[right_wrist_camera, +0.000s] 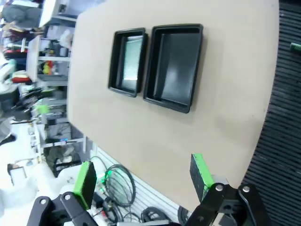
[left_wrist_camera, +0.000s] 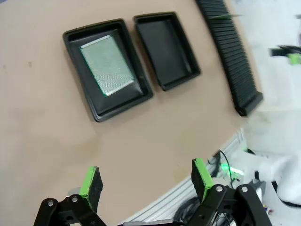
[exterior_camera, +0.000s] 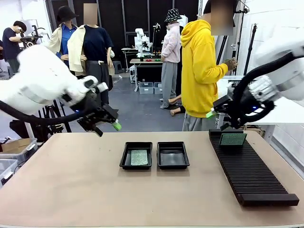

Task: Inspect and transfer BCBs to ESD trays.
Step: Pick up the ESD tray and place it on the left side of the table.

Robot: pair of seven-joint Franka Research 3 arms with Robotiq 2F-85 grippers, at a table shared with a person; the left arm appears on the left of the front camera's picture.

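The tan table (exterior_camera: 71,190) was seen nearest, bare along its near edge. On its right side a long black ribbed rack (exterior_camera: 251,178) was laid, running from near to far. At mid-table two black ESD trays were set side by side, just apart. The left tray (exterior_camera: 124,162) was occupied by a green BCB (exterior_camera: 139,157) lying flat inside it, and the glossy floor of the right tray (exterior_camera: 173,156) was left bare. A second BCB (exterior_camera: 232,139) was found standing upright in a slot at the rack's far end. The left gripper (exterior_camera: 107,128) was held raised over the table's far left, its green-padded fingers spread apart with nothing between them. The right gripper (exterior_camera: 217,118) was held raised near the standing board, its fingers likewise apart and nothing gripped. Beyond the far edge a person (exterior_camera: 202,71) in a yellow hoodie was seen standing.
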